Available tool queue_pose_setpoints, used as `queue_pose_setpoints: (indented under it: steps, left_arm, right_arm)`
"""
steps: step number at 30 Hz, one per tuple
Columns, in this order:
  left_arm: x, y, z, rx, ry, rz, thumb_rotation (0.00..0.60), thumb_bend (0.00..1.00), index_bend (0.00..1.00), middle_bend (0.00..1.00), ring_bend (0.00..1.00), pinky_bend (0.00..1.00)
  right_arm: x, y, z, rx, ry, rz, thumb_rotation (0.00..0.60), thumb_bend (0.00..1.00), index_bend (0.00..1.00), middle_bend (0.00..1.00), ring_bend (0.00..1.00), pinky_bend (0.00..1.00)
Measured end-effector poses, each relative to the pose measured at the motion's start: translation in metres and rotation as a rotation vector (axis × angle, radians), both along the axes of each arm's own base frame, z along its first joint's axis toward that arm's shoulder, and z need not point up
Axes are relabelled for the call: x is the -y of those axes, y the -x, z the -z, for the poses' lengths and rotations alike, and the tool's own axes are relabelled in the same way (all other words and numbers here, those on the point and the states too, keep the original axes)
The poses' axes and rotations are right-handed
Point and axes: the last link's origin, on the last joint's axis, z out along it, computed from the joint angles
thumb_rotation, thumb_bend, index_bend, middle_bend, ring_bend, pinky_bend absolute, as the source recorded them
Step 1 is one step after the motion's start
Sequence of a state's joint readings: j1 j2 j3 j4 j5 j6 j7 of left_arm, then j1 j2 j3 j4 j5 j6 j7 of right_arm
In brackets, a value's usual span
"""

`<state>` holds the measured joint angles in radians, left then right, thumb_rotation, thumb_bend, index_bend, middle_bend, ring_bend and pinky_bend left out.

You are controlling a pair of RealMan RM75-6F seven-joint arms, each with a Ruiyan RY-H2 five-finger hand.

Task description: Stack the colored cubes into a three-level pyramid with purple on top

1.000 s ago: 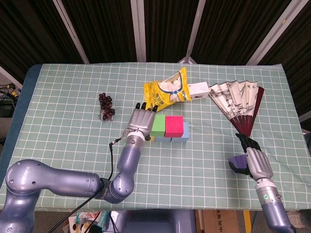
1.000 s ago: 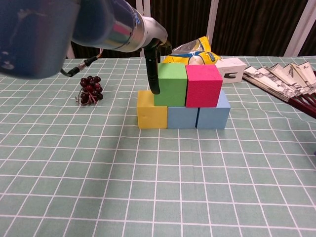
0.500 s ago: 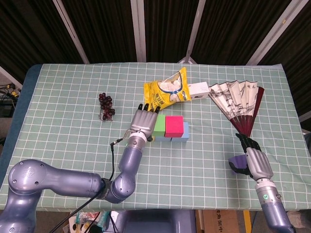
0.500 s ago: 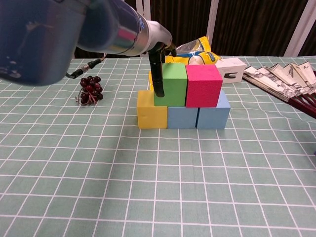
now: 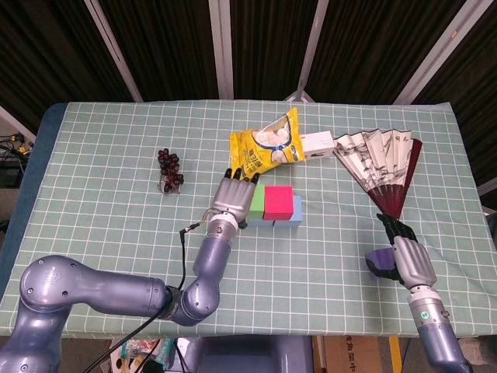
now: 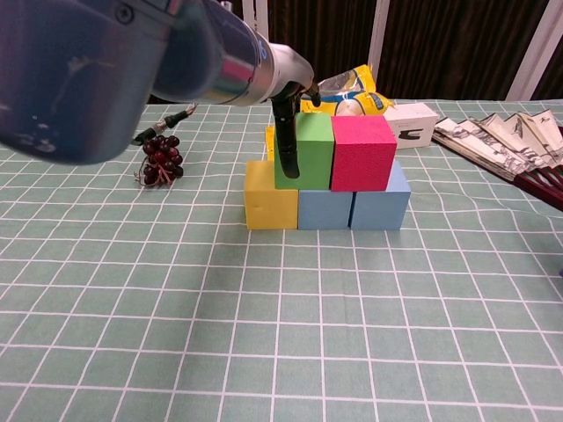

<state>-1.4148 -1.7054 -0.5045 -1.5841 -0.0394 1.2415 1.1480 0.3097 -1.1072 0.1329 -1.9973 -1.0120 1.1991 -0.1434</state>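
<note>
Yellow cube (image 6: 270,207) and two blue cubes (image 6: 325,209) (image 6: 381,207) form the bottom row. Green cube (image 6: 312,151) and pink cube (image 6: 362,152) sit on them as a second level. My left hand (image 5: 233,194) lies flat above the yellow cube, holding nothing, and its thumb hangs in front of the green cube's front face. In the head view the green cube (image 5: 257,203) and pink cube (image 5: 278,201) show just right of that hand. Near the table's front right edge, my right hand (image 5: 409,260) holds the purple cube (image 5: 377,260).
A bunch of dark grapes (image 5: 169,169) lies left of the stack. Behind it are a yellow snack bag (image 5: 268,144) and a white box (image 5: 317,143). An open paper fan (image 5: 384,167) spreads at the back right. My left forearm (image 6: 106,61) fills the chest view's upper left.
My left hand has shifted a little to the right, its thumb moving further across the front of the green cube. The cubes and the right hand have not moved.
</note>
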Motion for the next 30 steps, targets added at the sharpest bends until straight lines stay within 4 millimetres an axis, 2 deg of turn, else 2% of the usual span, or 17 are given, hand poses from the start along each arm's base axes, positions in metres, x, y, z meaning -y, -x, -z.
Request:
queue_pose_setpoints:
  steps: [27,30]
  left_arm:
    - [0.0008,-0.0006,0.0010,0.001,-0.001,-0.001,0.600,0.11,0.00,0.22,0.03,0.00]
    - [0.0007,-0.0008,0.0009,0.005,-0.002,0.001,0.600,0.15,0.00,0.23,0.03,0.00]
  right_arm:
    - [-0.0004,0.0001,0.0005,0.001,-0.002,0.001,0.600,0.34,0.00,0.06,0.00,0.00]
    - [-0.0005,0.0002,0.0006,0.000,-0.003,0.001,0.600,0.34,0.00,0.06,0.00,0.00]
